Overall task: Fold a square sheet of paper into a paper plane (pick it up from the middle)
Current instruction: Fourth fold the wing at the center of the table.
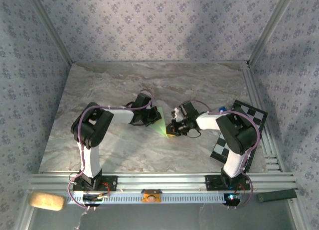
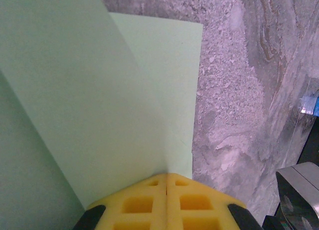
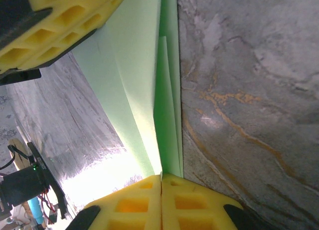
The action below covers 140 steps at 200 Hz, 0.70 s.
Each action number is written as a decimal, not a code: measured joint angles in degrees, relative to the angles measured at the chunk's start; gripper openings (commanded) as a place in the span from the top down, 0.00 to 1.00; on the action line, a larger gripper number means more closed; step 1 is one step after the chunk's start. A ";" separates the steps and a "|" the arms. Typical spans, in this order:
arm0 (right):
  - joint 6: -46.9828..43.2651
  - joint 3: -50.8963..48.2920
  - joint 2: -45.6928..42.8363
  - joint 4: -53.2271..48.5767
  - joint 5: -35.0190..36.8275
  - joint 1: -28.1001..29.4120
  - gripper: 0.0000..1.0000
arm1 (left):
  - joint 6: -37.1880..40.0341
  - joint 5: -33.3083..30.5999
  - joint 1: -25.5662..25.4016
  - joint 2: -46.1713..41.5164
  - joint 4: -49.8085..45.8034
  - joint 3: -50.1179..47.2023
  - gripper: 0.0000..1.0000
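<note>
partly folded green paper sheet (image 1: 160, 123) at the middle of the marble table (image 1: 124, 85), between the two arms. left gripper (image 2: 166, 176) shut and pressing down on top of it; right gripper (image 3: 161, 177) clenched on its layered folds.

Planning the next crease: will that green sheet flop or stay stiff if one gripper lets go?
Probably floppy: the green sheet bows in loose flaps beyond the shut left gripper. Likely very light: one fingertip pinch, with the right gripper, seems to carry it. Folded layers may spring apart.
</note>
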 measured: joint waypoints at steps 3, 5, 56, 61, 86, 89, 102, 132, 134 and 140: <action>0.00 -0.02 0.00 0.02 0.00 0.00 0.93 | 0.00 -0.02 0.00 0.00 0.00 0.00 0.98; 0.00 -0.04 0.00 0.04 -0.02 0.00 0.93 | 0.00 0.00 0.00 0.02 0.00 0.00 0.98; -0.11 -0.07 -0.28 -0.46 -0.15 0.00 0.88 | 0.00 0.00 0.00 0.02 0.00 0.00 0.98; -0.22 -0.11 -0.39 -0.63 -0.15 0.00 0.87 | 0.00 -0.02 0.00 0.00 0.00 0.00 0.98; -0.48 -0.48 -0.92 -1.42 -0.13 0.00 0.87 | 0.00 0.00 0.00 0.02 0.00 0.00 0.98; -0.50 -0.55 -1.01 -1.46 -0.13 0.00 0.87 | 0.00 -0.02 0.00 0.02 0.00 0.00 0.98; -0.72 -0.72 -1.22 -1.81 -0.11 0.00 0.87 | 0.00 0.00 0.00 0.02 0.00 0.00 0.98; -1.53 -0.74 -1.38 -2.45 0.09 0.00 0.89 | 0.00 0.35 0.00 0.11 0.04 0.00 0.98; -1.62 -0.74 -1.38 -2.47 0.09 0.00 0.89 | -0.02 0.37 0.00 0.11 0.04 0.00 0.98; -1.73 -0.74 -1.38 -2.54 0.09 0.00 0.91 | 0.00 0.39 0.00 0.13 0.07 0.00 0.98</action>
